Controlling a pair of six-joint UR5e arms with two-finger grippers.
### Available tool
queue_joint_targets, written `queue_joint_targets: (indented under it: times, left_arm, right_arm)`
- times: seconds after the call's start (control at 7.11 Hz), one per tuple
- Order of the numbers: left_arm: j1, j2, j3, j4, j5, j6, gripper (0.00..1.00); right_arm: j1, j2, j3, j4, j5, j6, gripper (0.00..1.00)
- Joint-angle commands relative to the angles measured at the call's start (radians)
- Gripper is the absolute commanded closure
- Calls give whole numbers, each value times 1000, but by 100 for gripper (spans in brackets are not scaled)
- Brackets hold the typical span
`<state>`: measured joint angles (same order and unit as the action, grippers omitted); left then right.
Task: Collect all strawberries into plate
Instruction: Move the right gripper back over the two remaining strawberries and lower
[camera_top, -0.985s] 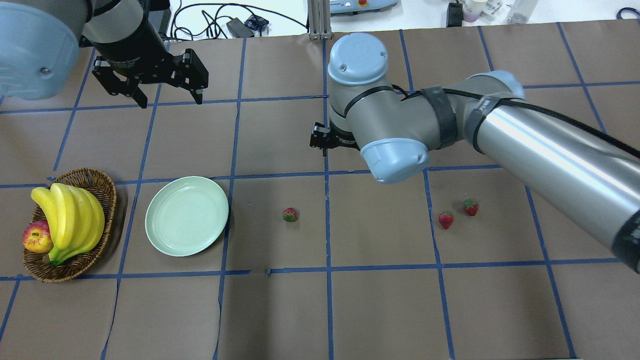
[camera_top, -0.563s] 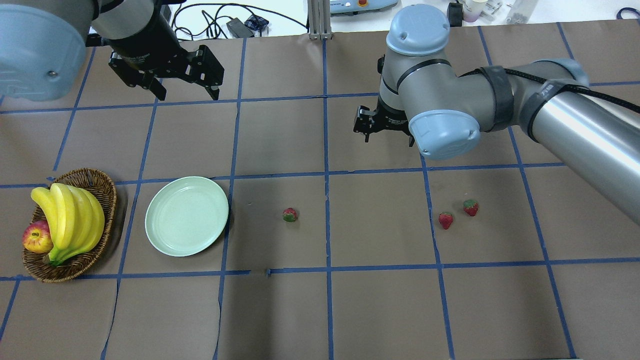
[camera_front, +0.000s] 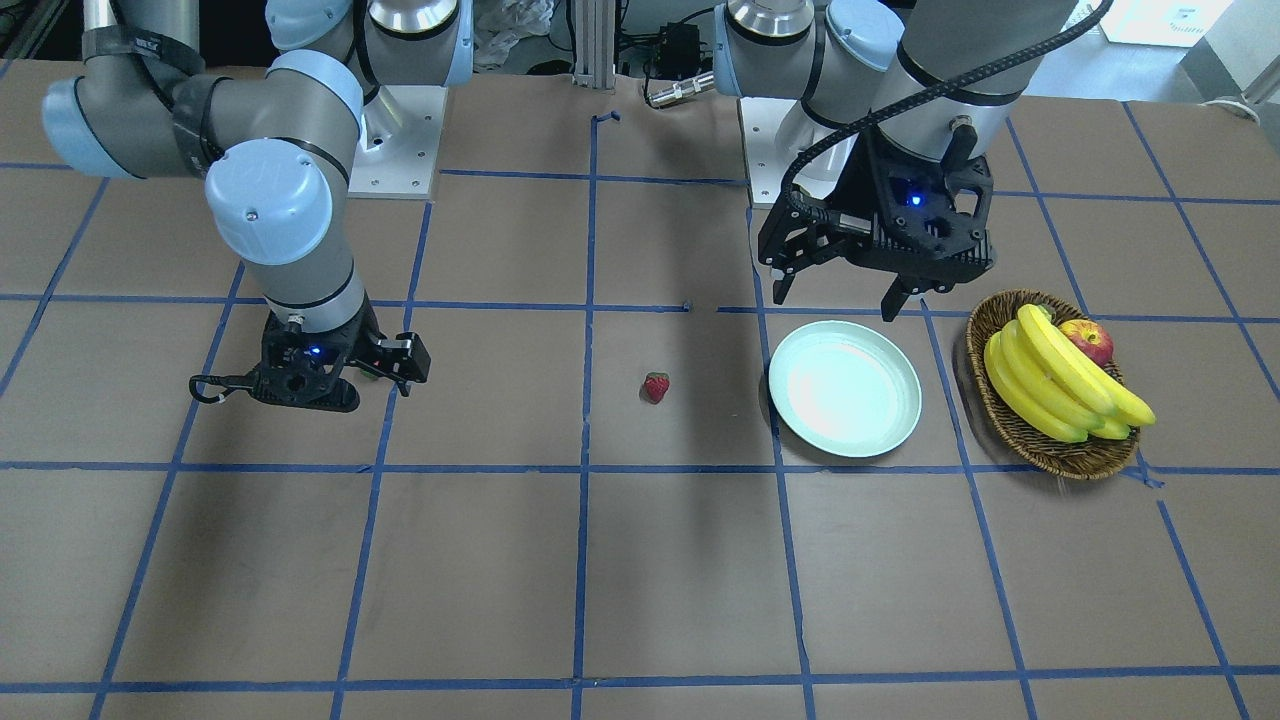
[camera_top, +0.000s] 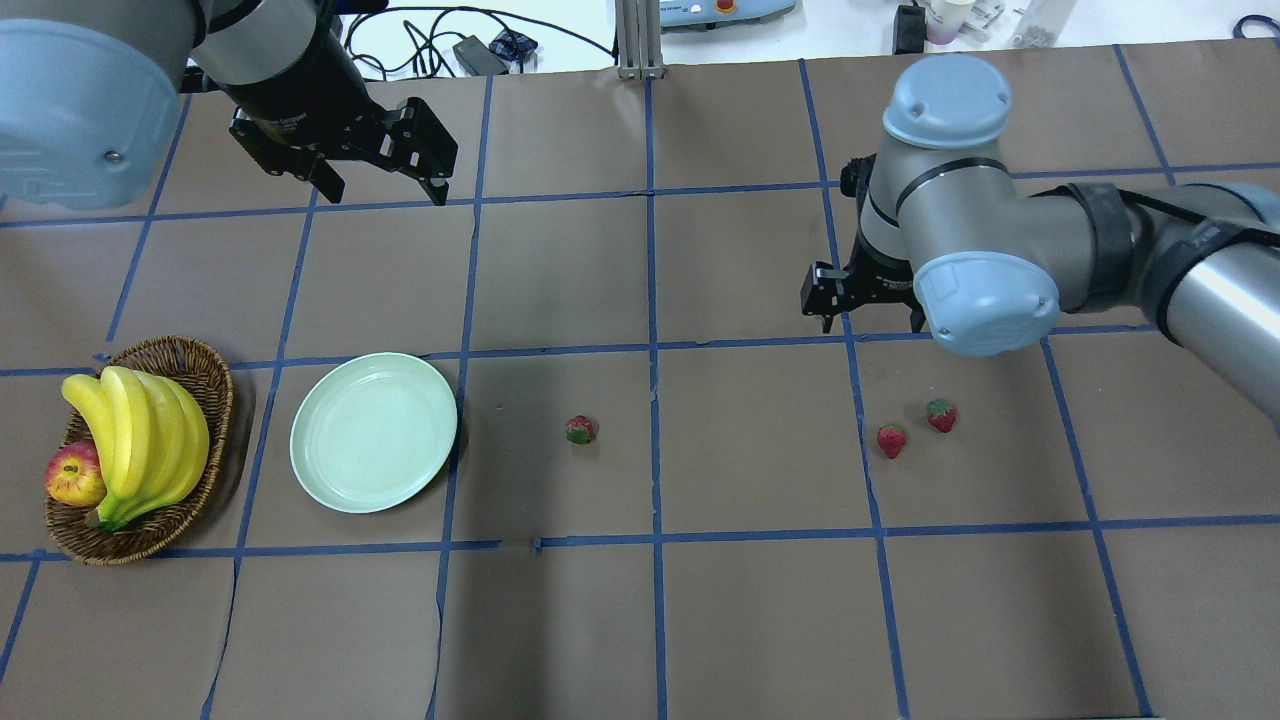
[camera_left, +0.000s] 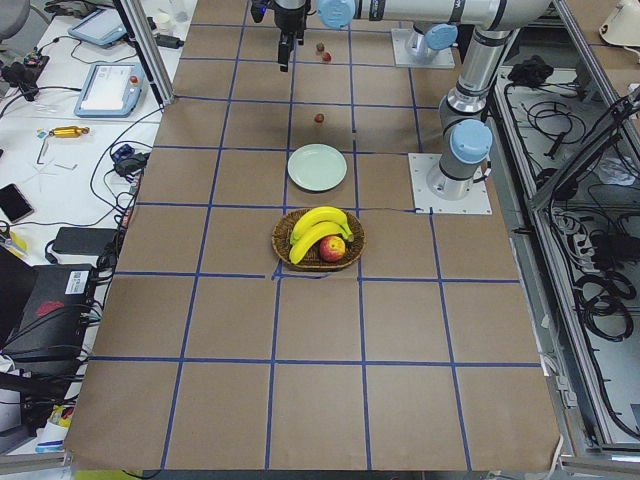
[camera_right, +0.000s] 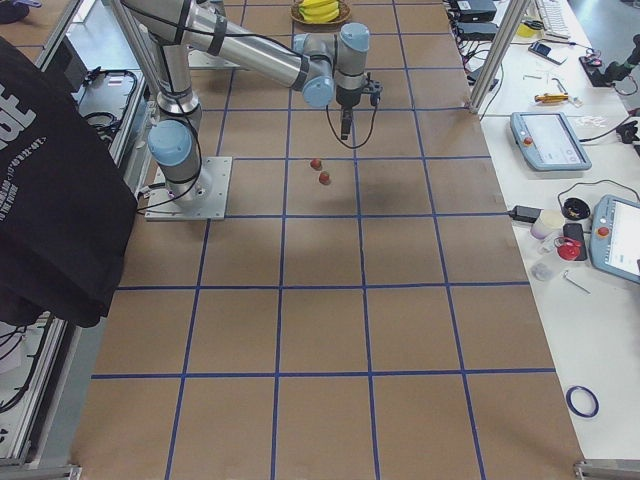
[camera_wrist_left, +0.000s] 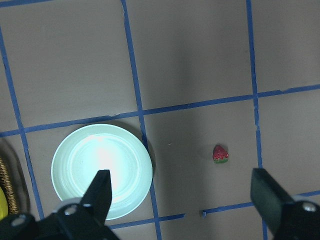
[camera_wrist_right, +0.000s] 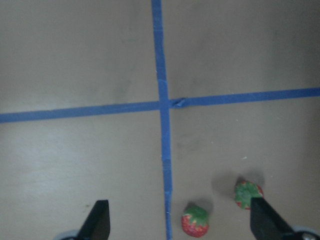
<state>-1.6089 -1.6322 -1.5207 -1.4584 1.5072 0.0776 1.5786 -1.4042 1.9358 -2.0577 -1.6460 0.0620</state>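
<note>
I swung my right gripper (camera_top: 868, 312) across the bench (camera_top: 760, 620), jaws spread wide and holding nothing, until two strawberries (camera_wrist_right: 195, 221) lay nearly beneath it, the third strawberry (camera_top: 580, 430) and the bare plate (camera_top: 373, 432) well off to its left, so the first pick looked lined up.

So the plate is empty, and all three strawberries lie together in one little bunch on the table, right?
Not quite. The plate is empty, but only two strawberries lie close together on the table. The third strawberry lies alone, nearer the plate. The overhead exterior view shows it.
</note>
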Motion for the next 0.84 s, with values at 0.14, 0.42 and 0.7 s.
queue_joint_targets:
  times: [0.14,0.42,0.7]
  left_arm:
    - [1,3,-15,-2,1,-5,0]
    - [1,6,-19,-2,2,-5,0]
    - [1,6,-19,-2,2,-7,0]
  right_arm:
    - [-129,-50,187,-91,-34,-183,0]
    - [-251,-42,248,-164,-31,-302,0]
    - [-252,6,275,-170,-14,-312,0]
